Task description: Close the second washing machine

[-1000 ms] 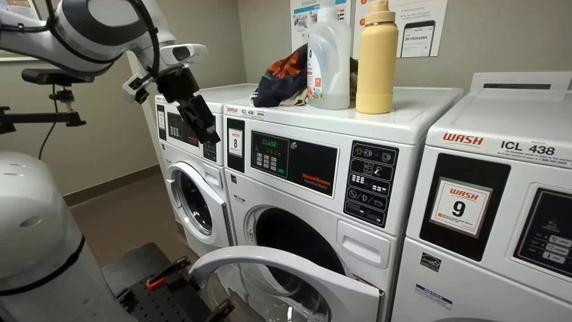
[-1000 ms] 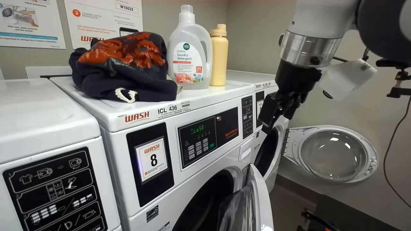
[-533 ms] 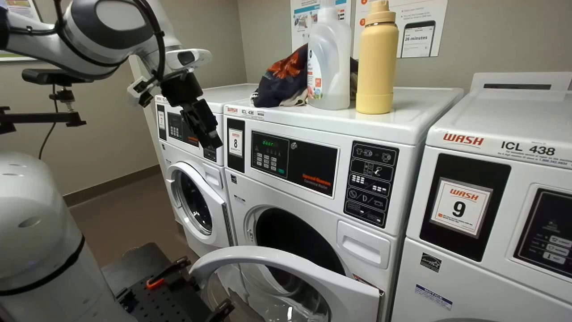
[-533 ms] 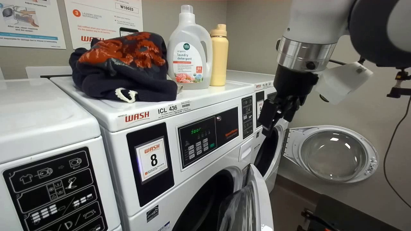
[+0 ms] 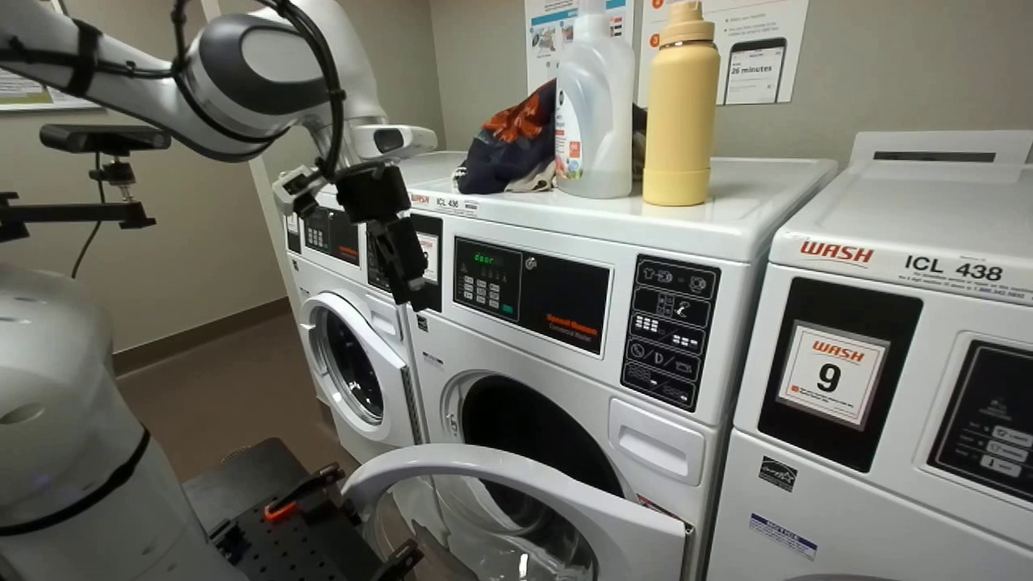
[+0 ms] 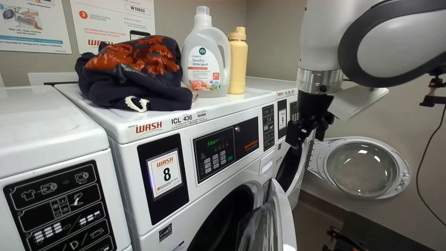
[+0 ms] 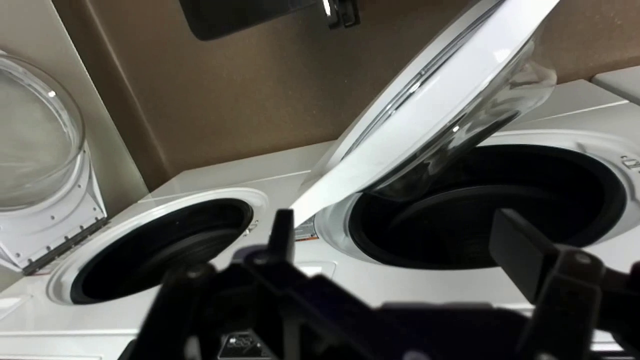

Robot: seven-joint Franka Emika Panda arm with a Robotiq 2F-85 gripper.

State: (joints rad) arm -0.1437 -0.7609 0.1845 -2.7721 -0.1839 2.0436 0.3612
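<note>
Coming In on the Wrong Side Was the Danger

Far left of the hand (image 7: 393,230) in the wrist view, a neighbour's door (image 7: 35,135) stood flung wide, with the black opening (image 7: 160,245) it belonged to nearer in. That was my first worry: drift that way and I would be fussing with the wrong door.

Next came the hand itself, fingers (image 7: 522,250) spread, pinching nothing. In both exterior views it hung above the open door (image 5: 621,524) of the second washing machine (image 5: 585,379), well apart from it; the machine lay beyond the fingertips, its display (image 5: 487,274) reading "door". I judged that no push had begun.

The white rim (image 7: 425,115) slanted up from what I took for the hinge end, lined up with the finger at left, and ran out of the view at the top. Pressing there would have given poor leverage.

Right of the rim bulged the glass (image 7: 470,127), then the dark drum (image 7: 465,225). Coming down on that side, I could shove the door wider, since the face to press was the outer one, left of the rim. Dropping too steeply could land a fingertip on the rim and jam the hand.
</note>
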